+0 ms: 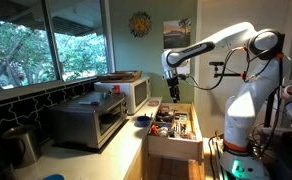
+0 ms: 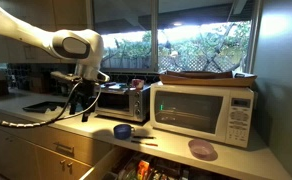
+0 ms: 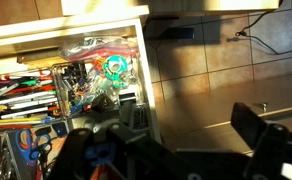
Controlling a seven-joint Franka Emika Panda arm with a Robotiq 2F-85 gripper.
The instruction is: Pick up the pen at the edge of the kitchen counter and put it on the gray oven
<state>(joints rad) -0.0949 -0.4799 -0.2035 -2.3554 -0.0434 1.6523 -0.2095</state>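
Note:
The gray oven (image 1: 86,120) stands on the pale kitchen counter (image 1: 121,140), with its dark glass door toward the room; it also shows behind the arm in an exterior view (image 2: 116,100). A thin dark pen-like object (image 2: 146,143) lies at the counter's front edge, in front of the white microwave (image 2: 201,112). My gripper (image 1: 173,92) hangs in the air above an open drawer, off the counter's edge. In the wrist view its jaws (image 3: 191,135) are open and empty over the floor tiles. The pen is not clear in the wrist view.
An open drawer (image 1: 173,125) full of tools and clutter juts out below the counter; it also shows in the wrist view (image 3: 66,100). A blue bowl (image 2: 123,131) and a purple bowl (image 2: 202,150) sit on the counter. A tray lies on the microwave (image 1: 119,77). A metal pot (image 1: 21,145) stands near.

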